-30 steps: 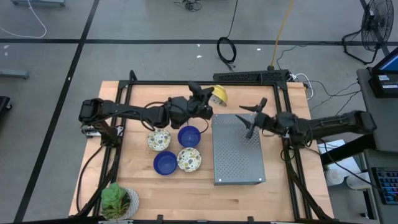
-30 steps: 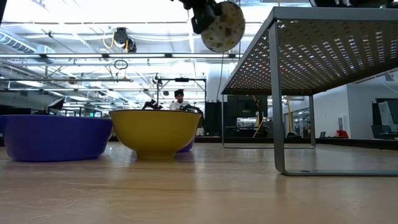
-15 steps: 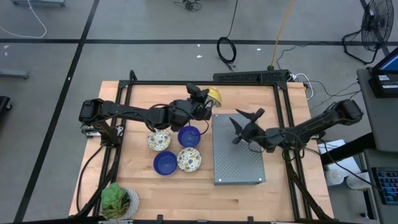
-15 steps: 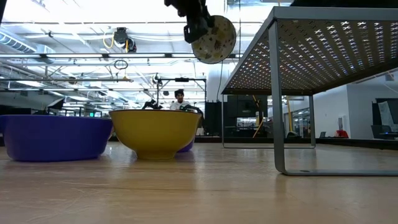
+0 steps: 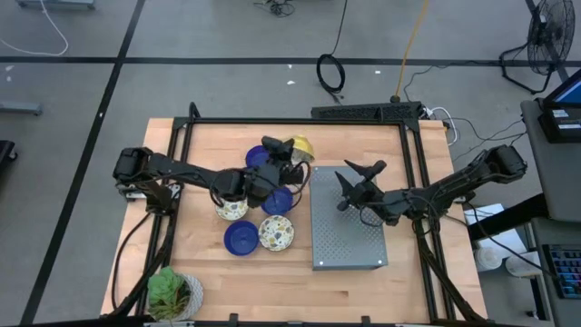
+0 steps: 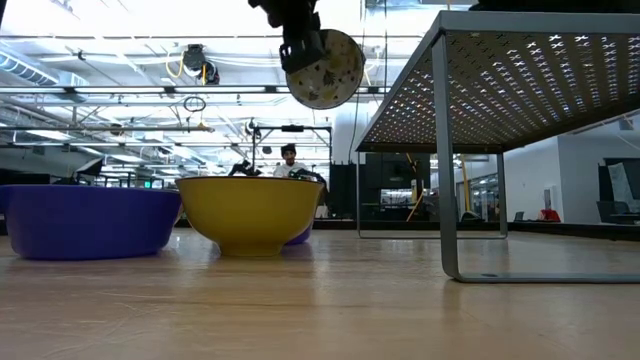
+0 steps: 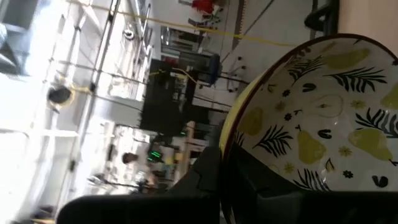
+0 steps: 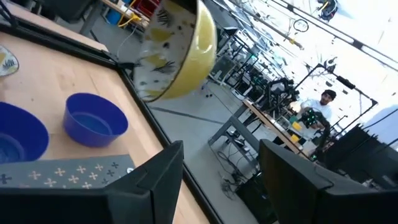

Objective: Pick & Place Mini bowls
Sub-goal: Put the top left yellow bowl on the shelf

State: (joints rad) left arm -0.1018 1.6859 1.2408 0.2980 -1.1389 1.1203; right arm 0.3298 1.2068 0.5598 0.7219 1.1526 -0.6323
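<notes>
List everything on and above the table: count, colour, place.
blue bowls: three, blue, left of the stand
patterned bowls: two, cream with a pattern, among the blue ones
held bowl: one, patterned inside, yellow outside, in the air
stand: one, grey, perforated, right of centre
plant: one, green, white pot, near-left corner
table: one, wood
left gripper: shut on the held bowl
right gripper: open, above the stand
</notes>
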